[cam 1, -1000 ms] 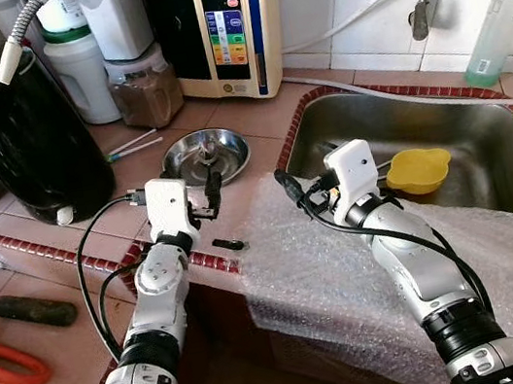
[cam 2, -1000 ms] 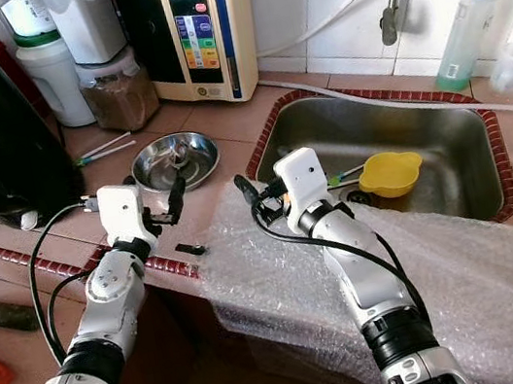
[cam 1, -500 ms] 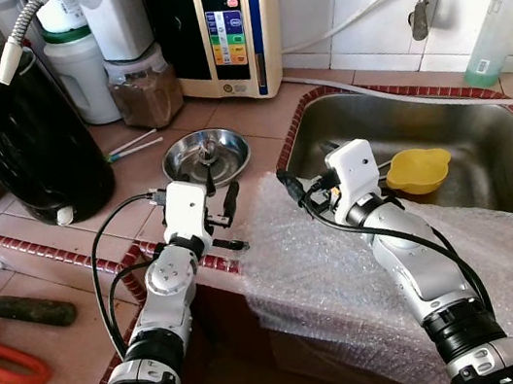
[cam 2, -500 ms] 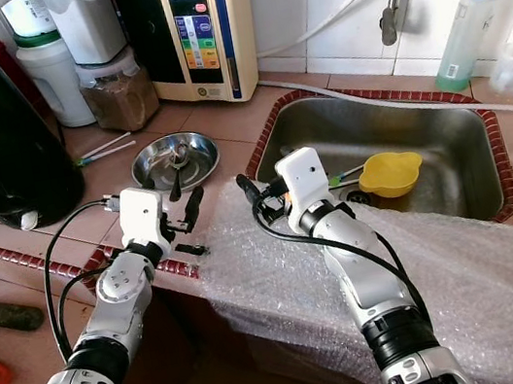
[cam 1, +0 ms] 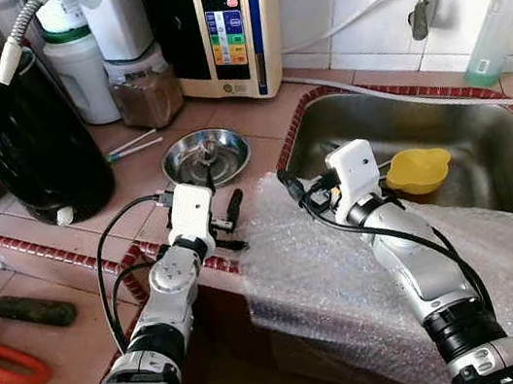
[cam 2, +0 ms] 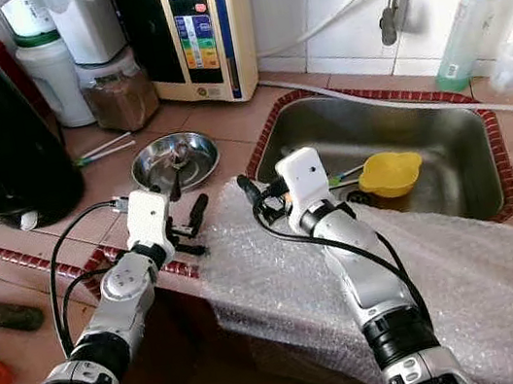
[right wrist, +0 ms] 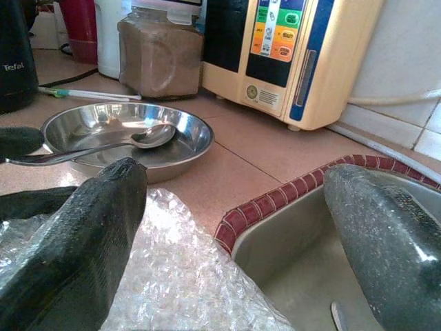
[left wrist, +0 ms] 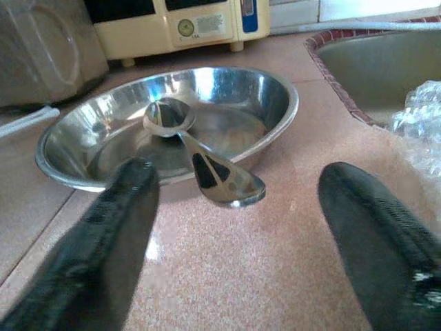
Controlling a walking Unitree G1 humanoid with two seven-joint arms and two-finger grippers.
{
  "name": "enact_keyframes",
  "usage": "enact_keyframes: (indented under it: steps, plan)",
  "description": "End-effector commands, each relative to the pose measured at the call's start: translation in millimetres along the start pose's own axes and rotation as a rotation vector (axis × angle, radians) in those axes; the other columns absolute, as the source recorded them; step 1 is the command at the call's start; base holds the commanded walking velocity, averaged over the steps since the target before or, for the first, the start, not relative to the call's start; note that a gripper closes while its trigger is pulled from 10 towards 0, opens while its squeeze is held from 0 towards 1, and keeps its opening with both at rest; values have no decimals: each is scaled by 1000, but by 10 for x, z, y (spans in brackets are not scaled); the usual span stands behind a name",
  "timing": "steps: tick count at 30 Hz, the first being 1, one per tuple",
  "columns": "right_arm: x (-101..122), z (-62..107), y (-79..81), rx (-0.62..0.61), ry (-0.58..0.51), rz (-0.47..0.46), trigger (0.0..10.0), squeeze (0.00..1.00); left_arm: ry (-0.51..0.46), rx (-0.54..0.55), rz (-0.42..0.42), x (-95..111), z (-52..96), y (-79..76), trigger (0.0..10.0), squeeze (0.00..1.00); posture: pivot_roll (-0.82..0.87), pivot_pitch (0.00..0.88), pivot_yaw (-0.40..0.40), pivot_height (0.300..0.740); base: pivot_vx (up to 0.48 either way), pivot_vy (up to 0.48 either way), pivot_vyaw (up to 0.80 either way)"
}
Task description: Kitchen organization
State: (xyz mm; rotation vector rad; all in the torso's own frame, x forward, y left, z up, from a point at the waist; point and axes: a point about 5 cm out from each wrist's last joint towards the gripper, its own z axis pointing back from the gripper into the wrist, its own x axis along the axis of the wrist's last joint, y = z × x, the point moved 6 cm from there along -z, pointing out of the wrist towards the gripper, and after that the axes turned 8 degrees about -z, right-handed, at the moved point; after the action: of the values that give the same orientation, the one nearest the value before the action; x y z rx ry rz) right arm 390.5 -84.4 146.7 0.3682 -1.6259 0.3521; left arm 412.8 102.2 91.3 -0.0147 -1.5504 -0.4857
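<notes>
Likely reaching for spoon (left wrist: 200, 155) resting in steel bowl (cam 1: 206, 156), handle over rim. Left gripper (cam 1: 223, 209) spread wide, empty, at bowl's 6 o'clock. Approach low, straddle handle (thin, slippery). Right gripper (cam 1: 287, 185) wide over bubble wrap (cam 1: 349, 275). Sink (cam 1: 494, 137) edge at 3 o'clock, counter free between.

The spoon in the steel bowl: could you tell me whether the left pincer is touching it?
Apart. The left wrist view shows bare countertop between the open left pincer and the spoon, whose handle overhangs the rim of the steel bowl.
</notes>
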Motion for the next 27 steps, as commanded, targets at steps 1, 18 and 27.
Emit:
enact_keyframes:
  steps: [1, 18, 27]
  plan:
    - [1, -6, -4, 0, 7, 8, 10000, 569, 14, -7, -7, 13, -27, 41, 0, 0, 13, 0, 57, 740, 0, 0, 0]
    - [-6, -17, -1, 4, 12, 13, 10000, 565, 41, 8, 30, -25, -33, 89, 0, 0, 15, 0, 56, 740, 0, 0, 0]
    - [-20, -5, -9, -2, 16, 11, 10000, 565, 53, 39, 62, -48, -28, 135, 0, 0, 14, 0, 52, 740, 0, 0, 0]
